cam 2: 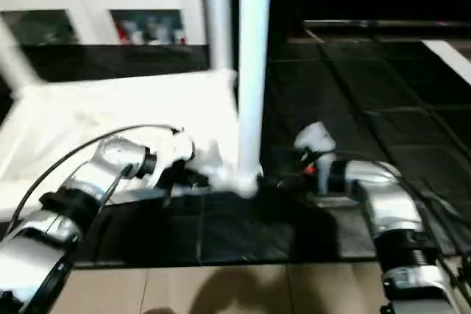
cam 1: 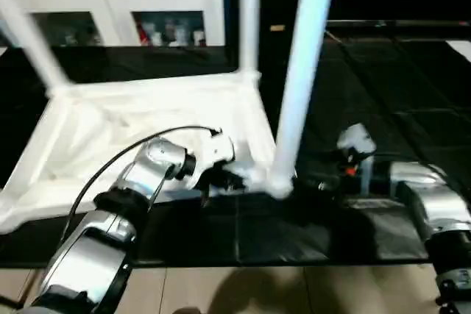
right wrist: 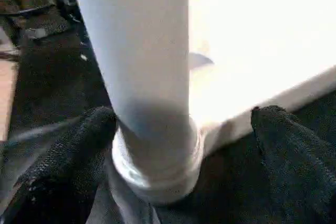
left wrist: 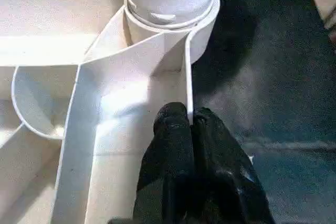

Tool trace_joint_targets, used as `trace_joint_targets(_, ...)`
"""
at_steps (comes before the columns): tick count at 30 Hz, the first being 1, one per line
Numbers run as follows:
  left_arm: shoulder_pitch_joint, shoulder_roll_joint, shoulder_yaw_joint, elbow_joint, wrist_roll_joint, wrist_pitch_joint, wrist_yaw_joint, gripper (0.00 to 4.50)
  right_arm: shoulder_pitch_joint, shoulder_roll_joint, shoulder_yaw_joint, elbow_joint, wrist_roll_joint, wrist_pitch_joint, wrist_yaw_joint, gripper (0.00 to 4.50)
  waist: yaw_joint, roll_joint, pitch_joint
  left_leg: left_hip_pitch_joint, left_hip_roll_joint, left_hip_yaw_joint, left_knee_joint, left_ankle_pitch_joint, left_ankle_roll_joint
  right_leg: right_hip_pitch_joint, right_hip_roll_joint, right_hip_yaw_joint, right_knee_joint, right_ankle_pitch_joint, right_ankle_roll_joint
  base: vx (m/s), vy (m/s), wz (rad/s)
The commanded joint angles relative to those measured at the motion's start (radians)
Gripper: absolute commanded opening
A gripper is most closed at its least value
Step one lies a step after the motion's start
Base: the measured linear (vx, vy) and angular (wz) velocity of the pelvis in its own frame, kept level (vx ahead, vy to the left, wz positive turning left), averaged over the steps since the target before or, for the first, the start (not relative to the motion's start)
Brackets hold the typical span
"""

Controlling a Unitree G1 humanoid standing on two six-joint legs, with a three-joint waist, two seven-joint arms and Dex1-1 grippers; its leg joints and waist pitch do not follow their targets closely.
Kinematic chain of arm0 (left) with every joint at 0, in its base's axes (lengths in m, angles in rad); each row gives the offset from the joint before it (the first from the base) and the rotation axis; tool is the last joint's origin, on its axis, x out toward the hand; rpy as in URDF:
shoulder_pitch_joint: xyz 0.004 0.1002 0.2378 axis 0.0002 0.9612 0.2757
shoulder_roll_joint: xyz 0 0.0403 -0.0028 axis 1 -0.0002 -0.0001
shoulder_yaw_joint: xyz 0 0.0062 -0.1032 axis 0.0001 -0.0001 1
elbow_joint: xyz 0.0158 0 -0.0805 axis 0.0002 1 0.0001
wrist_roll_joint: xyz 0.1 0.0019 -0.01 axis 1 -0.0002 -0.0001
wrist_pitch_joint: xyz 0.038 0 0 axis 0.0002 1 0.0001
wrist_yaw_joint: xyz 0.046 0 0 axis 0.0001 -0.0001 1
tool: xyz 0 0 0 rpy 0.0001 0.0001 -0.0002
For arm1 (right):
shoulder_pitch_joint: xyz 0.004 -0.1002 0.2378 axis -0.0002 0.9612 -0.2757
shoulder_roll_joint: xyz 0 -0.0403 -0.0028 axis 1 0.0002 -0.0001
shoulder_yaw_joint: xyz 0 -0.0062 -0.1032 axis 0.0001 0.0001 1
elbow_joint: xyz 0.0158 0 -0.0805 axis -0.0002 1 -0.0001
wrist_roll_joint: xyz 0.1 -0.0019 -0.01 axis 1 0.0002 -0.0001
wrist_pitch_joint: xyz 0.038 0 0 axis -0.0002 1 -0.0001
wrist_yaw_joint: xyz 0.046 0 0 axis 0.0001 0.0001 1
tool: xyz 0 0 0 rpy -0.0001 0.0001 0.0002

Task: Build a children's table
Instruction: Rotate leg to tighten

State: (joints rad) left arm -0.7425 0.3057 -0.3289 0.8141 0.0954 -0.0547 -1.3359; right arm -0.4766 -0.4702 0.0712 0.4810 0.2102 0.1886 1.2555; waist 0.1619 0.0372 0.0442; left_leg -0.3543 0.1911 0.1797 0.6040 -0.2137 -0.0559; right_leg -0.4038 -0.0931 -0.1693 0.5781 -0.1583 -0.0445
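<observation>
The children's table lies upside down on the black mat, its white ribbed top (cam 1: pixel 147 119) facing up. Three white legs stand in corner sockets: far left (cam 1: pixel 29 34), far right (cam 1: pixel 249 16) and near right (cam 1: pixel 300 79). My left gripper (left wrist: pixel 189 120) is shut on the thin rim wall (left wrist: pixel 187 72) of the top, close to the near right leg's socket (left wrist: pixel 170 3). On the other side of that corner, my right gripper (right wrist: pixel 184 116) stands open, its black fingers (right wrist: pixel 68 166) spread on either side of the leg's base (right wrist: pixel 157 156).
A white cabinet (cam 1: pixel 118 5) with glass-fronted shelves stands at the back. Black mat tiles (cam 1: pixel 390 79) stretch to the right of the table. A strip of light wooden floor (cam 1: pixel 257 288) runs along the near edge. A black cable (cam 1: pixel 110 156) loops over my left forearm.
</observation>
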Motion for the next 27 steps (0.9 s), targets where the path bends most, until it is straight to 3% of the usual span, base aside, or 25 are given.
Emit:
trace_joint_targets(1,0.01,0.011,-0.042,-0.034,0.025,-0.025,-0.054,0.0,-0.026,0.003,0.019,0.017,0.018,-0.012,0.052,4.16,-0.004,-0.019,-0.075,0.005,0.062,-0.017,-0.062,-0.065,0.111,0.062,-0.091,0.077,-0.056,-0.241,-0.136,0.0,0.0,0.0)
trace_joint_targets(15,0.02,0.019,-0.058,-0.069,0.018,-0.026,-0.073,0.0,-0.09,0.047,0.07,0.102,0.016,-0.012,0.144,3.15,0.002,-0.02,-0.078,0.001,0.058,-0.016,-0.06,-0.046,0.101,0.065,-0.089,0.077,-0.053,-0.237,-0.131,0.0,0.0,0.0)
trace_joint_targets(20,0.019,0.017,-0.055,-0.063,0.019,-0.028,-0.06,0.0,-0.104,0.057,0.073,0.13,0.017,-0.018,0.147,2.69,0.002,-0.018,-0.08,0.002,0.06,-0.017,-0.059,-0.033,0.105,0.064,-0.09,0.078,-0.048,-0.204,-0.144,0.0,0.0,0.0)
trace_joint_targets(27,0.023,0.014,-0.054,-0.065,0.019,-0.022,-0.049,0.0,-0.114,0.068,0.07,0.154,0.016,-0.02,0.155,2.16,0.001,-0.017,-0.078,0.001,0.059,-0.017,-0.06,-0.05,0.096,0.065,-0.089,0.077,-0.052,-0.231,-0.137,0.0,0.0,0.0)
